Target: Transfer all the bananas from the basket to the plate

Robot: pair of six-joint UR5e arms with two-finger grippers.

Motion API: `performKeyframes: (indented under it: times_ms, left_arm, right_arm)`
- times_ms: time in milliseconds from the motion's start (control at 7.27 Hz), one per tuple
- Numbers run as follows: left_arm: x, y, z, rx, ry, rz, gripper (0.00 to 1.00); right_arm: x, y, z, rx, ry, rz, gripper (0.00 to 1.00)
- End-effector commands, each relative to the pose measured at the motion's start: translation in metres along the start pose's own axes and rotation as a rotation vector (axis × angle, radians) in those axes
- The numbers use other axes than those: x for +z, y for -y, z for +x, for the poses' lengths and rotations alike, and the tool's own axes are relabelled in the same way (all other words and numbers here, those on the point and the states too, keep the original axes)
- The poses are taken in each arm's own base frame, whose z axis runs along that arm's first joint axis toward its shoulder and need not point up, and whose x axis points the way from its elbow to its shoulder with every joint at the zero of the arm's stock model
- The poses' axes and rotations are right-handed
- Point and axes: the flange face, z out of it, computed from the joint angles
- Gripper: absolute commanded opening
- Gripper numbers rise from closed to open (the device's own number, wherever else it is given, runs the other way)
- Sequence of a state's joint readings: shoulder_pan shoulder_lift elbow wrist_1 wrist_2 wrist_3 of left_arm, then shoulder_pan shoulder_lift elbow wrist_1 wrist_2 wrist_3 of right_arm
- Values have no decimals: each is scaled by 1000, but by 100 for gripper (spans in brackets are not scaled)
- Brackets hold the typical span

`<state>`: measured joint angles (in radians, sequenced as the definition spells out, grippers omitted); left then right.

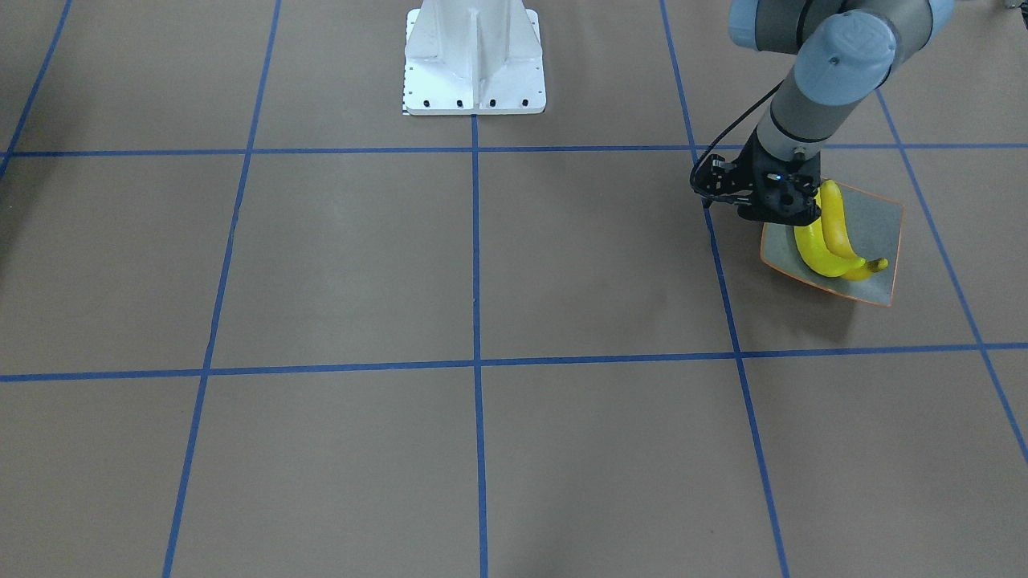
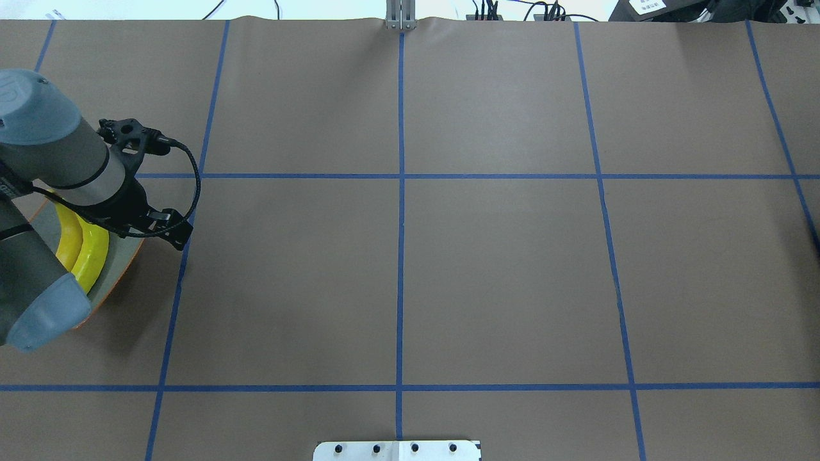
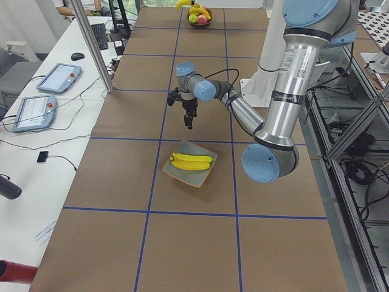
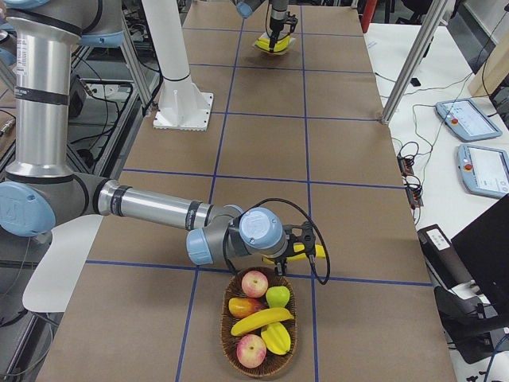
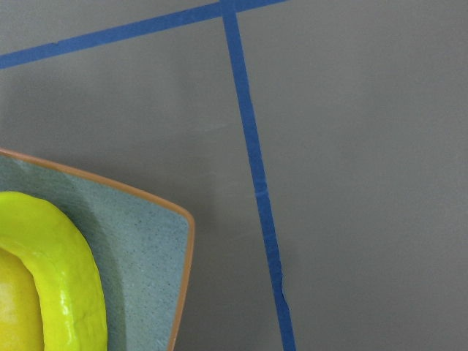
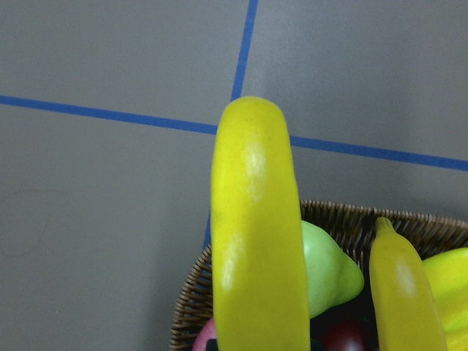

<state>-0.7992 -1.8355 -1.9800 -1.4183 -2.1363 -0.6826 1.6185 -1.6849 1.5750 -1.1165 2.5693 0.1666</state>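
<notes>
Two yellow bananas (image 1: 827, 241) lie side by side on the grey-green plate (image 1: 877, 233) with the orange rim. My left gripper (image 1: 781, 210) hangs a little above the plate's edge, and it is open. The left wrist view shows the plate corner (image 5: 139, 241) and a banana (image 5: 69, 278). At the far end, my right gripper (image 4: 280, 263) holds a third banana (image 6: 256, 241) just above the far rim of the wicker basket (image 4: 225, 350). Another banana (image 4: 258, 321) lies in the basket.
The basket also holds red apples (image 4: 254, 282), a green pear (image 4: 277, 296) and other fruit. The white robot base (image 1: 474, 60) stands at the table's middle edge. Blue tape lines mark the brown table. Tablets and cables lie on a side desk (image 4: 477, 151).
</notes>
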Motion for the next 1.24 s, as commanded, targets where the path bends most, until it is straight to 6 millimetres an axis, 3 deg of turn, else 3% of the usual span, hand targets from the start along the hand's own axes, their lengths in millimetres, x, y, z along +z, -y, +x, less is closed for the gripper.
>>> performKeyframes:
  times_ms: [0, 138, 413, 550, 688, 963, 1101]
  left_arm:
    - [-22, 15, 33, 1, -54, 30, 99]
    - [-33, 26, 52, -38, -102, 68, 99]
    - [-20, 41, 62, -115, -269, 125, 99]
    - [-15, 46, 63, -137, -315, 149, 99]
    - [-16, 49, 68, -141, -332, 159, 99]
    - [-44, 70, 109, -193, -393, 179, 99]
    - [-51, 76, 124, -207, -461, 201, 99]
  right_arm:
    - [22, 53, -101, 90, 80, -41, 0]
    - [39, 76, -166, 114, 119, -63, 0]
    - [92, 97, -295, 170, 160, -57, 0]
    - [126, 95, -355, 218, 149, -44, 0]
    - [148, 90, -407, 199, 159, -33, 0]
    - [165, 80, -486, 220, 214, -46, 0]
    - [178, 54, -527, 200, 223, -5, 0]
